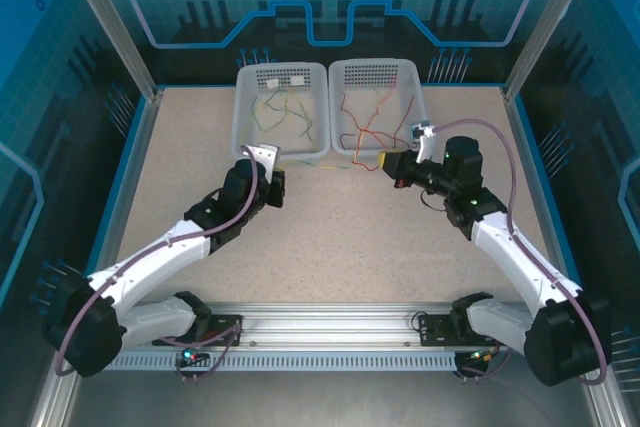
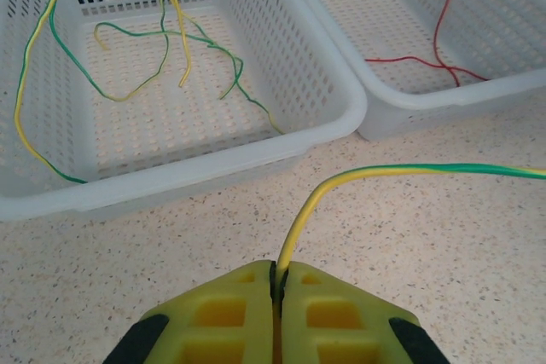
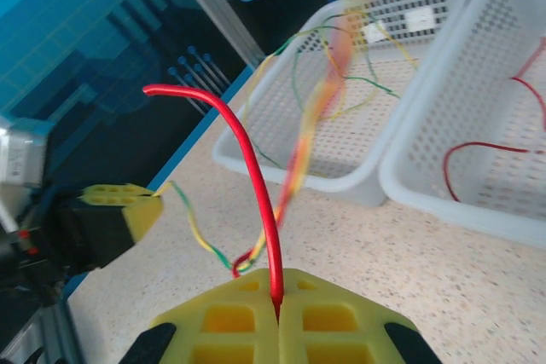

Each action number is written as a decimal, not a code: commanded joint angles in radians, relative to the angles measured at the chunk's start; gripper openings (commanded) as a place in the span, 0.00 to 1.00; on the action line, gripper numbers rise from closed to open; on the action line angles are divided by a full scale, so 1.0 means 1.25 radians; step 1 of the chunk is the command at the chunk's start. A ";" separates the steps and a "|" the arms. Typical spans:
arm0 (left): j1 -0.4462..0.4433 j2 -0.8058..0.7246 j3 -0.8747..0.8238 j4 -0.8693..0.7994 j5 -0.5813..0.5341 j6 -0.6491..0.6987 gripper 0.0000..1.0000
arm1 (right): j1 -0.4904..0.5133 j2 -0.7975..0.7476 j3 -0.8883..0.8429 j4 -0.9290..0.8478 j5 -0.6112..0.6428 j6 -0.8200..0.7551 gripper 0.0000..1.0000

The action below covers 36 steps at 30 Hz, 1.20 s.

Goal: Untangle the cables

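Observation:
My left gripper [image 1: 278, 187] [image 2: 279, 268] is shut on one end of a yellow-green cable [image 2: 384, 171], which runs off to the right well above the table. My right gripper [image 1: 385, 161] [image 3: 277, 296] is shut on a red cable [image 3: 247, 151] that arcs up and to the left. In the right wrist view the yellow-green cable [image 3: 192, 228] leads from the left gripper [image 3: 128, 202] to a small knot with a red strand just in front of my right jaws. From there a blurred red-and-yellow twist rises toward the baskets.
Two white perforated baskets stand side by side at the back. The left basket [image 1: 240, 137] holds loose green and yellow cables [image 2: 162, 36]. The right basket [image 1: 425, 97] holds red cables [image 1: 370, 117]. Both grippers hover just in front of the baskets' near walls.

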 commanded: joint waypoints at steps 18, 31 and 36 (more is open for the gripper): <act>0.158 -0.091 -0.060 -0.012 -0.190 -0.037 0.00 | -0.204 -0.212 -0.037 -0.100 0.114 0.015 0.00; 0.216 -0.190 -0.075 0.020 -0.238 -0.058 0.00 | -0.365 -0.302 -0.050 -0.142 0.111 0.053 0.00; 0.233 -0.208 -0.063 -0.013 -0.256 -0.080 0.00 | -0.427 -0.322 -0.045 -0.162 0.102 0.069 0.00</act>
